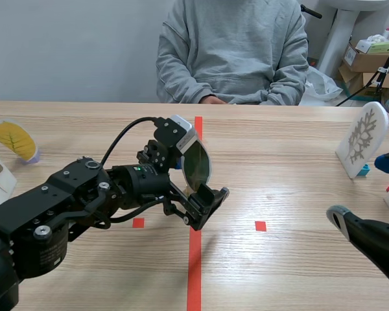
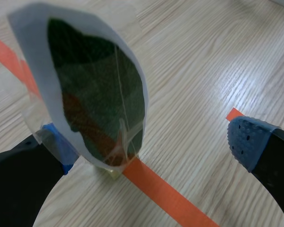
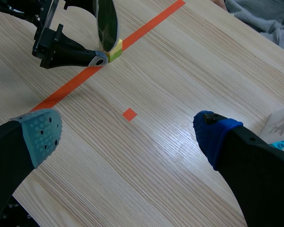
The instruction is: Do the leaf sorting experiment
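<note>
Pale wood-grain tabletop (image 1: 298,194) fills the scene view, with a matte orange-red tape line running down its centre. On that line, mid-frame, stands the leaf card (image 1: 196,162): a glossy white oval, upright, bearing a dark green leaf. The left gripper (image 1: 204,191) comes in from the lower left and brackets the card. At the lower right the right gripper (image 1: 363,189) hangs released above bare wood. A yellow-leaf card (image 1: 14,139) stands at the left edge and a branching-leaf card (image 1: 363,139) at the right edge. A person (image 1: 233,52) in a soft grey sweatshirt sits at the top.

In the left wrist view, the laminated card stands on a small yellow-green block (image 2: 114,171) between the spread fingers. It is close against one blue dotted pad and well apart from the other. The fingers are released; whether the near pad touches the card cannot be told.

In the right wrist view, the right gripper's thick fingers are spread wide with nothing between them. The card and block stand ahead, beside the left gripper's black finger (image 3: 71,49).
</note>
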Controlling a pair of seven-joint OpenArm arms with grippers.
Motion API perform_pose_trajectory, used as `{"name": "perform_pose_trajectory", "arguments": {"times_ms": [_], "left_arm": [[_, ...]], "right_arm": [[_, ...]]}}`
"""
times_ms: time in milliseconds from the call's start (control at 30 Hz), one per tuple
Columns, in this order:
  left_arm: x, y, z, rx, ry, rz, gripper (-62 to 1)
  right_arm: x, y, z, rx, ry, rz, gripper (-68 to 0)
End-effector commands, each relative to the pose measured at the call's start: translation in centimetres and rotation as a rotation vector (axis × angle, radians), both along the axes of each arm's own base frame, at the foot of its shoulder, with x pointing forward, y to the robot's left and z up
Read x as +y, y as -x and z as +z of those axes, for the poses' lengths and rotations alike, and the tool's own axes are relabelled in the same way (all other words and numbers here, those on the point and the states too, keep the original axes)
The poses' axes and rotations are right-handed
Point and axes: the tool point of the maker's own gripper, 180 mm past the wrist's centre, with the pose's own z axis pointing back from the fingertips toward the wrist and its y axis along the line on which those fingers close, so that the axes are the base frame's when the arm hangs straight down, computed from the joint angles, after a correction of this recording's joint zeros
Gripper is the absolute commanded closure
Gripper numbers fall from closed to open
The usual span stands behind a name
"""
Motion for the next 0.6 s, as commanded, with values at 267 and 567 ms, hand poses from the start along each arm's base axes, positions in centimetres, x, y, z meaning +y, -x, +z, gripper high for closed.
{"name": "perform_pose_trajectory", "arguments": {"times_ms": [267,567], "left_arm": [[-0.07,-0.59,1.02,-0.048,0.007,-0.002,-37.9],[-0.15,-0.65,1.29,-0.058,0.02,-0.002,-14.6]], "right_arm": [[0.09,-0.41,0.73,-0.028,-0.018,0.006,-56.7],[0.09,-0.41,0.72,-0.028,-0.017,0.005,-56.7]]}}
